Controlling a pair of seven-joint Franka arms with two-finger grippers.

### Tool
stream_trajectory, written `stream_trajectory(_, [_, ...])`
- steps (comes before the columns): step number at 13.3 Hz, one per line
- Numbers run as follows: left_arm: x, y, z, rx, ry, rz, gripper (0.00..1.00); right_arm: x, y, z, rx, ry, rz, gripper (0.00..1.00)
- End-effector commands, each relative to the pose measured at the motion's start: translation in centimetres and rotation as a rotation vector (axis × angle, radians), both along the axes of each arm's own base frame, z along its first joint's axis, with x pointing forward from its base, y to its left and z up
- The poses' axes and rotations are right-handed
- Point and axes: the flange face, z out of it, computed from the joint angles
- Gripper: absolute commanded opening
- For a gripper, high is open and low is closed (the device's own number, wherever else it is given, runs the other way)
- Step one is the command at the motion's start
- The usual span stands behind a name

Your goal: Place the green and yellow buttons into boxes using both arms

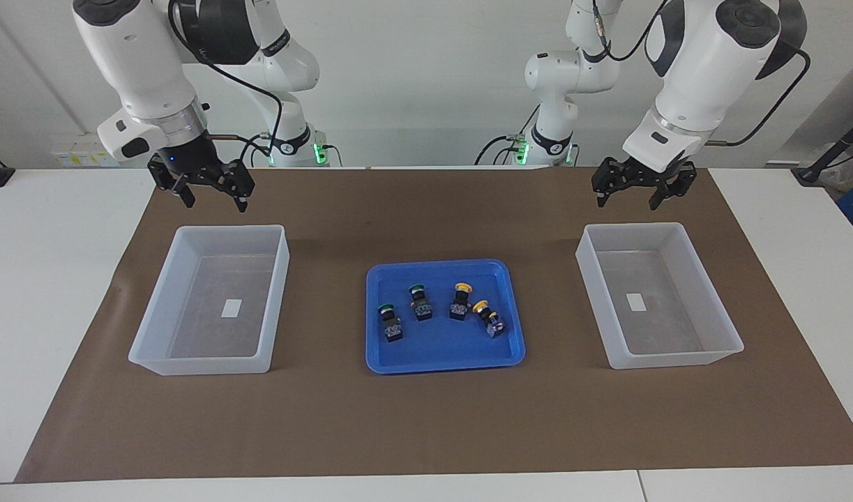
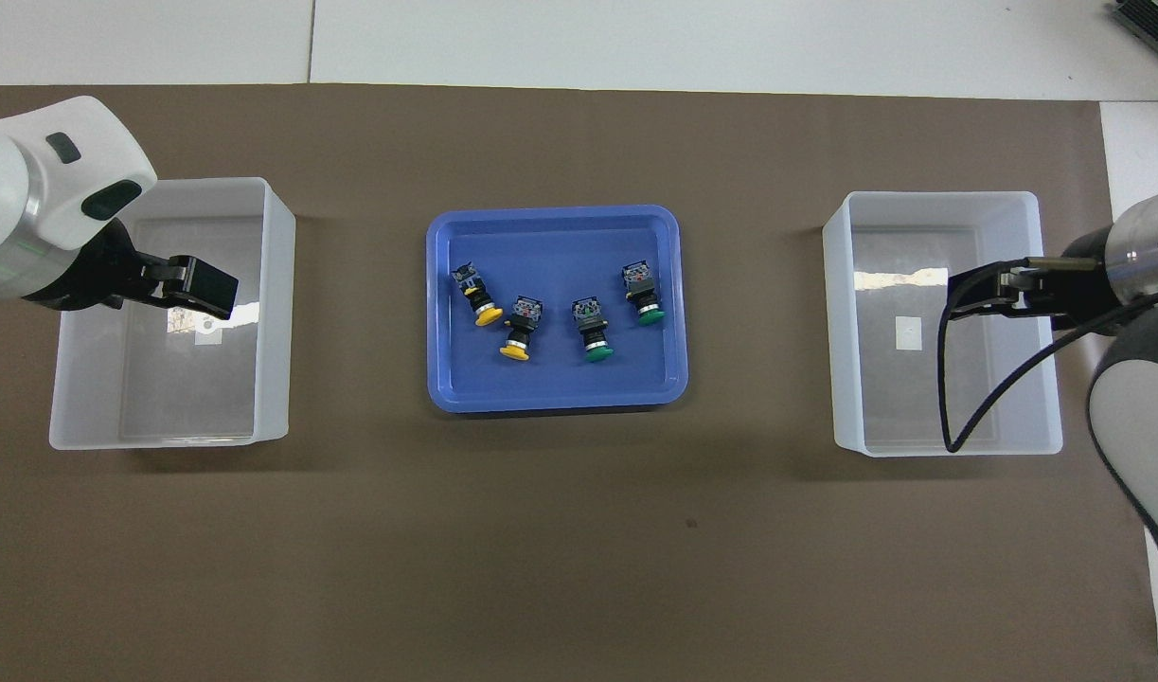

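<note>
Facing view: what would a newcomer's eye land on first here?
The blue tray at the middle of the brown mat, holding two green buttons and two yellow buttons. A translucent box stands at each end, and the open right gripper and left gripper hang above the mat near the boxes.

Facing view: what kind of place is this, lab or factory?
Probably a robotics lab bench: two white jointed robot arms mounted at a white table, a brown paper mat, plain white walls.

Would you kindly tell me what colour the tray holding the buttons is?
The tray is blue, clearest in the overhead view.
</note>
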Motion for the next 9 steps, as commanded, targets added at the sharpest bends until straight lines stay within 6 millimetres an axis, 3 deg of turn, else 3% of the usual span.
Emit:
stream_trajectory(1, [-0.5, 0.04, 0.57, 0.007, -0.015, -0.005, 1.0, -0.37, -0.05, 0.07, -0.032, -0.002, 0.027, 1.0])
stream_trajectory(9, [-0.48, -0.21, 0.55, 0.008, -0.02, -0.009, 1.0, -0.36, -0.04, 0.07, -0.032, -0.007, 0.026, 1.0])
